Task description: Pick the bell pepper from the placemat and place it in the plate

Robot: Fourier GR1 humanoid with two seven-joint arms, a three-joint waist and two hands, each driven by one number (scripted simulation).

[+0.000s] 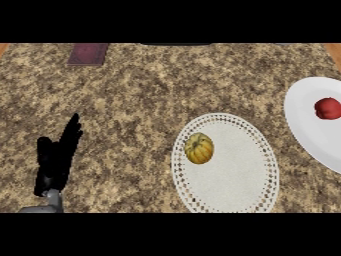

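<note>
A red bell pepper (pixel 328 108) lies on the white plate (pixel 315 135) at the right edge of the counter. Left of the plate sits a round white lace placemat (pixel 236 170), and a yellow-orange squash-like vegetable (pixel 199 148) rests on its left part. My left hand (pixel 58 154) stands at the lower left with its fingers straight and pointing up, holding nothing, well apart from the placemat. My right hand does not show.
A dark maroon flat object (pixel 88 54) lies at the far left of the granite counter (pixel 129 100). Wooden edges show at the far left and far right corners. A dark item sits at the top centre edge.
</note>
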